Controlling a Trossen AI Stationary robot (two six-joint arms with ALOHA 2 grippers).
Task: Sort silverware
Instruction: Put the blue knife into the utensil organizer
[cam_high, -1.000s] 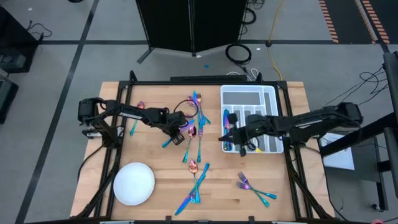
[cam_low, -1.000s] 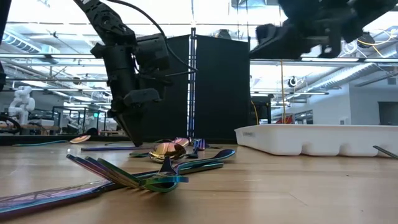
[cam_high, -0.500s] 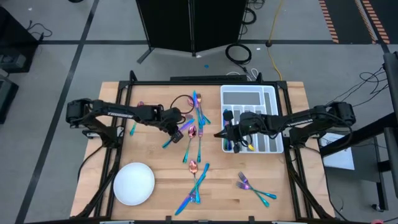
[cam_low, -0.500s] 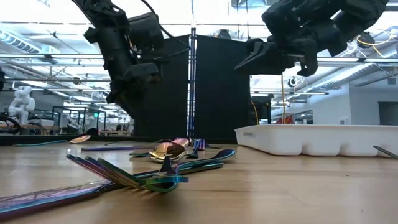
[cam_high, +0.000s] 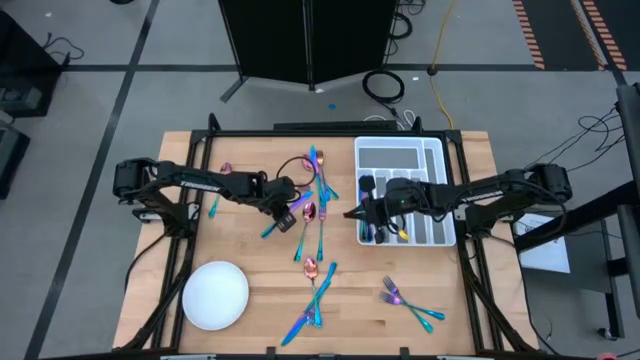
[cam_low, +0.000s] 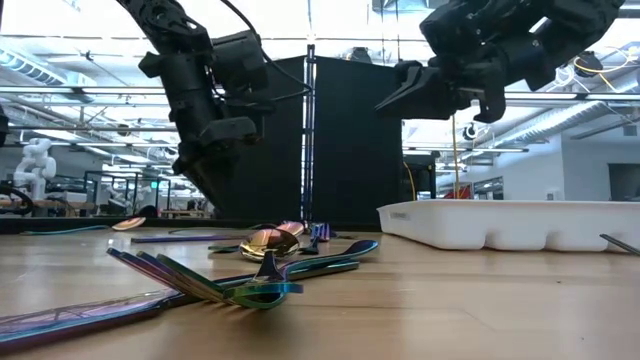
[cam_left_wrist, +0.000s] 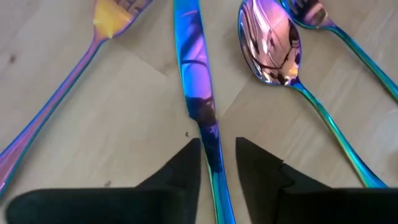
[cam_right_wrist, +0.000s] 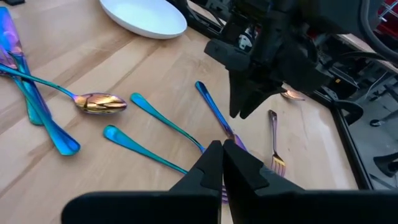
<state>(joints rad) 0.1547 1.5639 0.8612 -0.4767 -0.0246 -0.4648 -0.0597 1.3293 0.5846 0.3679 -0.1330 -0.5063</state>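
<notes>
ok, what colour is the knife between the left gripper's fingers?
Iridescent blue shading to purple: the knife lies on the wood, clearest in the left wrist view.

Glossy iridescent metal silverware (cam_left_wrist: 200, 93) (mirror-bright) lies on a matt, pale wooden table (cam_left_wrist: 74, 143), grain visible.

High view straight down, far; low view table-level, near silverware (cam_low: 250, 285); wrist views close; all share it.
</notes>
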